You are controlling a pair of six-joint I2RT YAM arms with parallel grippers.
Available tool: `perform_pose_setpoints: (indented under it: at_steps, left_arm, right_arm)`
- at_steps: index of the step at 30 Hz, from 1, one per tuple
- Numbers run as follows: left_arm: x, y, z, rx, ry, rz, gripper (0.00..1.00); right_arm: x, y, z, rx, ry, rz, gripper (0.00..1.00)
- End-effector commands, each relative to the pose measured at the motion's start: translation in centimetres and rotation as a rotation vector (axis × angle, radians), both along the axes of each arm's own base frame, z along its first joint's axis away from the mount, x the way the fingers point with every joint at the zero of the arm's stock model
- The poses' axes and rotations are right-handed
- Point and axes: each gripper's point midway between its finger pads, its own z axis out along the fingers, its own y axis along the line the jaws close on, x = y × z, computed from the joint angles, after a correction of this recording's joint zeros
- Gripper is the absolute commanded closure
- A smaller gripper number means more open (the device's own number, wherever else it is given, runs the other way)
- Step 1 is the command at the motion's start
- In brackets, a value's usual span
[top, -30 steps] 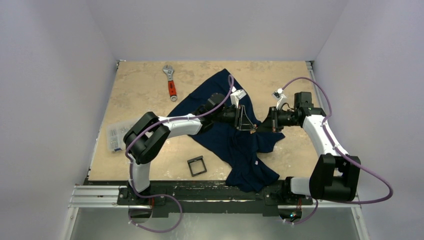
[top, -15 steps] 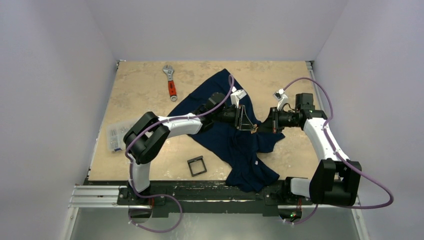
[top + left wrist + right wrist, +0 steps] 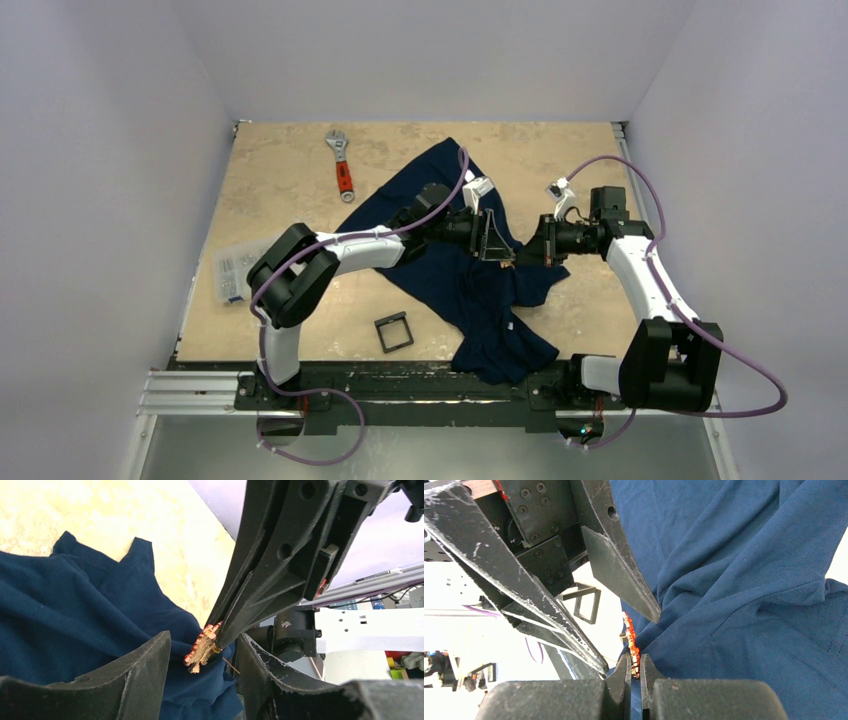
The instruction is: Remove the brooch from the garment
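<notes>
Two grippers, one brooch (image 3: 202, 649), one garment (image 3: 470, 290). The right gripper (image 3: 634, 661) is clamped on the orange-gold brooch, which is held up over the navy garment mid-bench. The left gripper (image 3: 500, 252) is part open, a finger on either side of the brooch. Also one orange-handled wrench (image 3: 343, 165) at the far side, one black square frame (image 3: 394, 332) near the front, and one clear packet of small parts (image 3: 232, 270) at the left edge. The bench (image 3: 280, 200) is mottled tan, the walls plain and pale.

Nothing legible — white label (image 3: 513, 325) on the garment (image 3: 455, 285) too small to read
</notes>
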Motion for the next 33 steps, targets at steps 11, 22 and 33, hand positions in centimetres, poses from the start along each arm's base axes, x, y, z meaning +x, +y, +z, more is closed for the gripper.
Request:
perform_pose_setpoints:
  at_steps: [11,22,33]
  left_arm:
    - [2.5,2.2,4.4,-0.103,-0.175,-0.013,0.57]
    - [2.2,2.9,3.0,-0.057,-0.194,-0.011,0.55]
    - [3.1,3.8,3.5,-0.035,-0.239,0.013,0.45]
  right_arm:
    - [0.2,0.7,1.1,0.060,-0.040,0.033,1.00]
    - [3.3,-0.2,1.9,-0.008,-0.154,0.003,1.00]
    - [6.2,-0.6,2.6,-0.033,-0.222,-0.014,1.00]
